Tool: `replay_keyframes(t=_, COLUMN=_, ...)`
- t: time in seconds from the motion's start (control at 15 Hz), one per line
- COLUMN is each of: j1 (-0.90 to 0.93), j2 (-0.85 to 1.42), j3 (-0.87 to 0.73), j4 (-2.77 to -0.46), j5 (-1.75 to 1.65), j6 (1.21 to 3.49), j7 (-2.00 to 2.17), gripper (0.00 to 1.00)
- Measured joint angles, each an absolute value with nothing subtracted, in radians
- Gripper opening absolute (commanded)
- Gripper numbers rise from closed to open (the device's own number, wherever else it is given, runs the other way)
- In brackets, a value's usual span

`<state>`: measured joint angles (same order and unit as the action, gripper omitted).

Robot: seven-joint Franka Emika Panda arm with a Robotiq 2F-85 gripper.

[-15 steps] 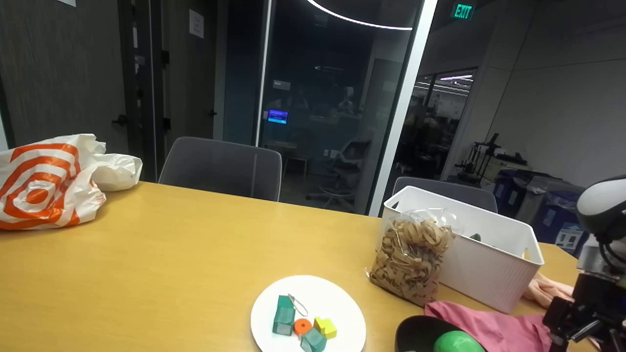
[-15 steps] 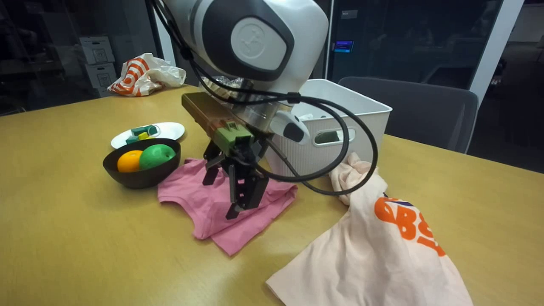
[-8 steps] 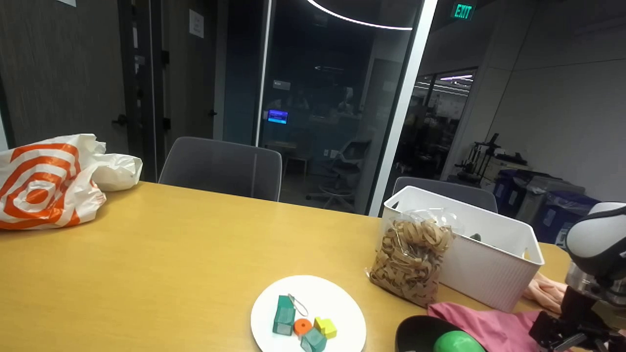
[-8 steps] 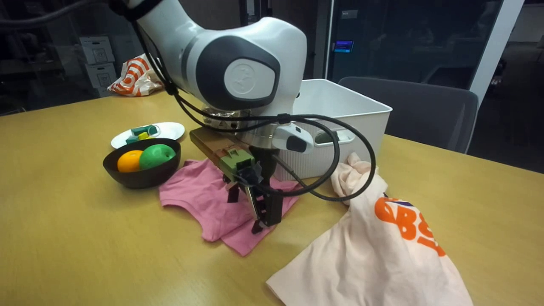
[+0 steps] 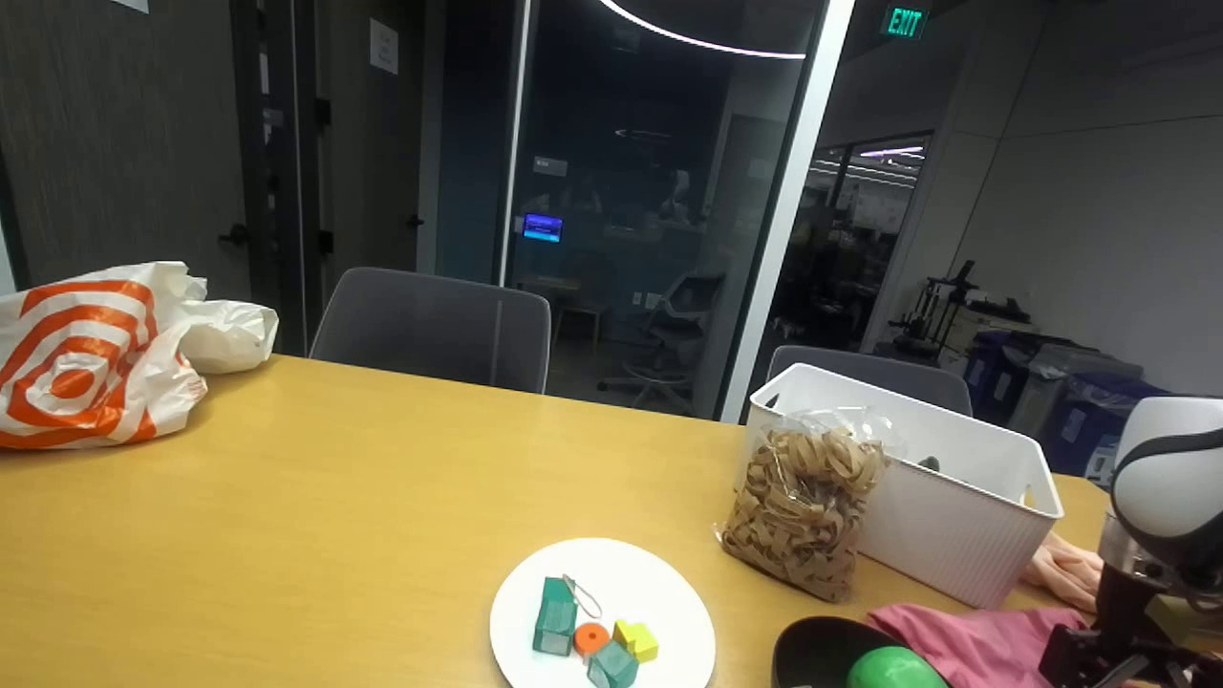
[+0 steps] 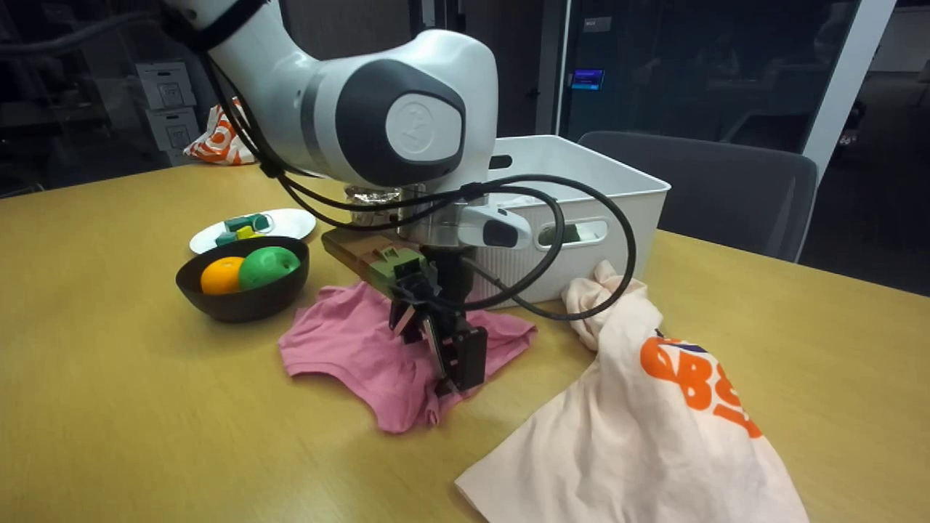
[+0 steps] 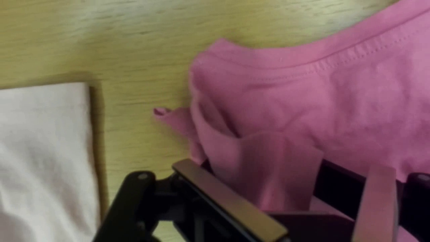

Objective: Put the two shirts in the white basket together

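Cloth of the pink shirt lies in folds between the fingers of the hand, which points down at the end of the robot arm. The fingers stand apart with the fabric between them; whether they pinch it I cannot tell.

The pink shirt rests on the counter, outside the white basket and just beside the black bowl. The pale peach shirt, printed with orange lettering, is on the counter too: its twisted end sits near the basket wall that has the handle slot, and the rest spreads out past the lower edge in an exterior view. In the wrist view, the wood of the counter shows between the two shirts.

Through that slot a dark green item shows inside the basket, too little of it to name. A clear bag of curled brown strips stands just beside the basket's long wall. The black bowl holds an orange fruit and a green fruit. Near it the white plate carries teal blocks, an orange ring and a yellow piece. Farther along the counter slumps a plastic bag printed with orange circles, and gray chairs stand on the far side of the counter.
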<state>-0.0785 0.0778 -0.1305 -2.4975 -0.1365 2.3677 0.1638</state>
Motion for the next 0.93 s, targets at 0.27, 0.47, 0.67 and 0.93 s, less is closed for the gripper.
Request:
replay_keyframes(t=0.27, j1=-0.082, j2=0.076, j3=-0.136, j4=-2.490, j5=-0.147, j6=2.368, j7=0.226, gripper=0.11)
replay_keyframes(t=0.47, j1=-0.099, j2=0.064, j3=-0.165, j4=-2.466, j5=-0.212, j6=2.371, j7=0.335, gripper=0.13)
replay_keyframes(t=0.67, j1=-0.122, j2=0.042, j3=-0.193, j4=-2.442, j5=-0.278, j6=2.378, j7=0.426, gripper=0.14)
replay_keyframes(t=0.93, j1=-0.131, j2=-0.005, j3=-0.190, j4=-2.438, j5=-0.276, j6=2.377, j7=0.426, gripper=0.13)
